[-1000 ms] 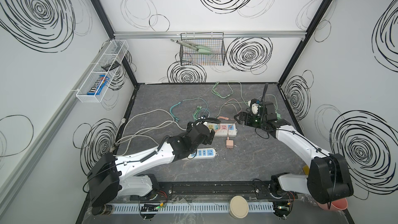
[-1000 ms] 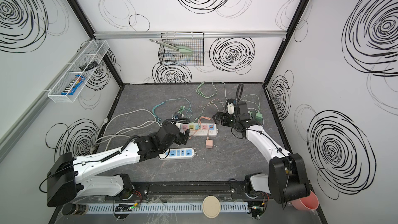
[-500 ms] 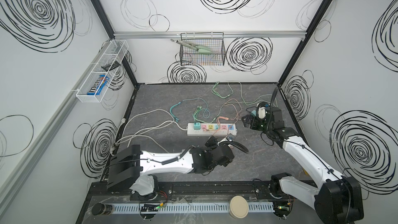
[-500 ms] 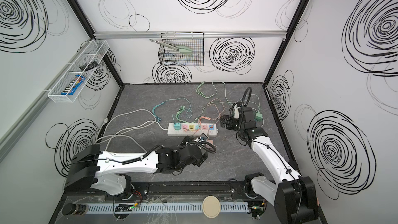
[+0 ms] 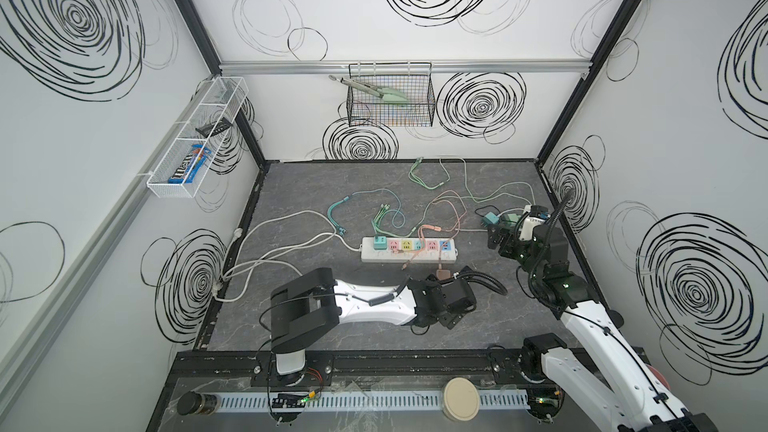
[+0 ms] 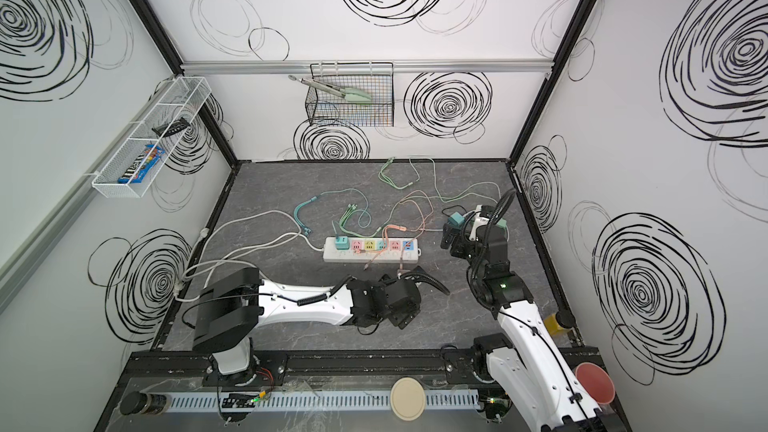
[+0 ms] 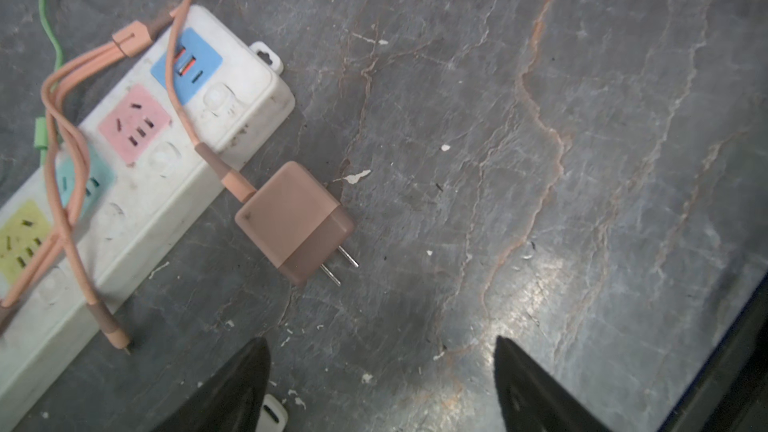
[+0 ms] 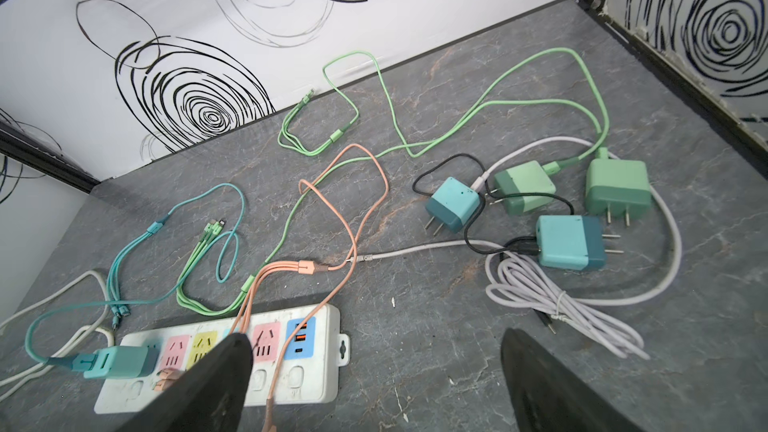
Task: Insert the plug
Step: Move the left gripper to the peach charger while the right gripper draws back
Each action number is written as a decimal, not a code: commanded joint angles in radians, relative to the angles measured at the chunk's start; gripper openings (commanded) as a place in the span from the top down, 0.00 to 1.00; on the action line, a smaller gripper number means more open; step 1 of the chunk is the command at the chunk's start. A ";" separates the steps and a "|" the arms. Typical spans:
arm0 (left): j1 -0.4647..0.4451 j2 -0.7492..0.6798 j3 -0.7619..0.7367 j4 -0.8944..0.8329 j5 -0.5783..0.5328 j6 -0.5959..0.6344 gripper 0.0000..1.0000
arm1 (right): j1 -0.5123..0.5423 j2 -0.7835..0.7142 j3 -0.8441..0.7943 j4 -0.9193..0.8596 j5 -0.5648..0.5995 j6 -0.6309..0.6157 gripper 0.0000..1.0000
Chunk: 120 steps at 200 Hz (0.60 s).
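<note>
The left gripper (image 7: 379,340) is found with its jaws spread wide and nothing between them, held low over the table (image 7: 582,160). The plug (image 7: 295,222), a brownish-pink block, is located ahead of the fingertips, offset toward the side where the power strip (image 7: 232,118) lies, and is not between the jaws. It is laid flat, just beside the end of the strip. Its long axis is set roughly square to the strip's long edge, with both prongs directed away from the strip and its cable (image 7: 235,184) draped back over the sockets. The pink socket (image 7: 135,122) is seen unoccupied.

The right gripper (image 8: 376,334) is likewise spread wide and empty, and is placed well apart from the plug, nearer the spare chargers (image 8: 569,243). The left arm is judged the nearer. A sideways shift is judged necessary before closing, and the prongs would need turning toward the strip.
</note>
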 commanded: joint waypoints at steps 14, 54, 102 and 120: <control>0.068 0.049 0.056 -0.047 -0.016 -0.066 0.12 | -0.004 -0.001 -0.012 0.018 -0.020 -0.020 0.03; 0.122 0.124 0.149 -0.044 0.008 -0.110 0.13 | -0.004 0.002 0.006 0.014 -0.034 -0.034 0.03; 0.117 0.200 0.200 -0.089 0.016 -0.124 0.16 | -0.007 -0.016 0.003 0.001 -0.021 -0.059 0.03; 0.121 0.215 0.202 -0.103 0.006 -0.135 0.19 | -0.006 -0.015 -0.005 0.008 -0.024 -0.057 0.03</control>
